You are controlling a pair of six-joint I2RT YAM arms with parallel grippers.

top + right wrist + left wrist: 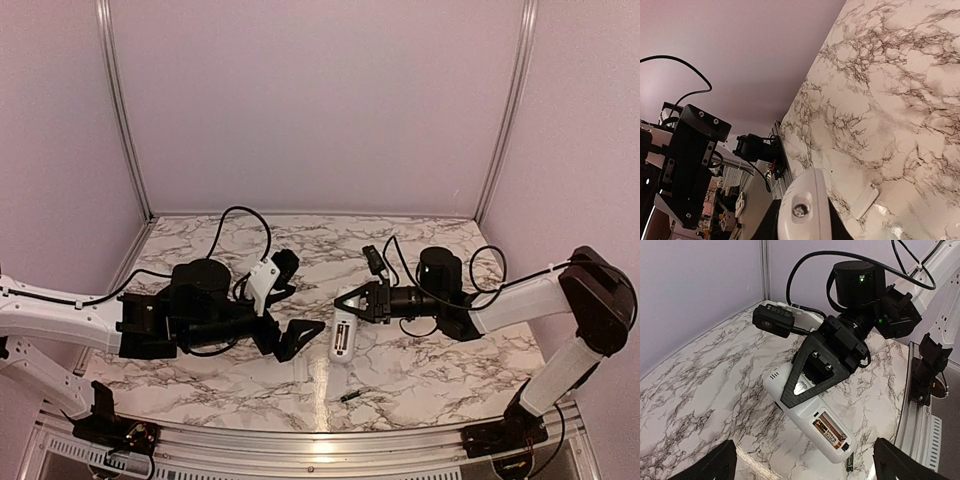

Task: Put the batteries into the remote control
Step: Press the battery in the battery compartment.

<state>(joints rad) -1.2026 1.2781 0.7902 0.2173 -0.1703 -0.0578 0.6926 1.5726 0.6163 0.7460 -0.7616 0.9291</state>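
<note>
The right gripper (346,304) is clamped on the remote (341,343). The left gripper (296,300), fingers wide apart, is just beside it. A dark battery (350,396) lies loose near the right gripper.

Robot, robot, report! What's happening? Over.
Left pincer open, empty. Right pincer shut on remote control, one battery in. Other battery loose on table. Nothing blocking.

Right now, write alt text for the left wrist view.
The right tool clamps a white remote control in the air above the marbled table, its open compartment showing one battery. The left tool is spread wide, a finger in each bottom corner.
</note>
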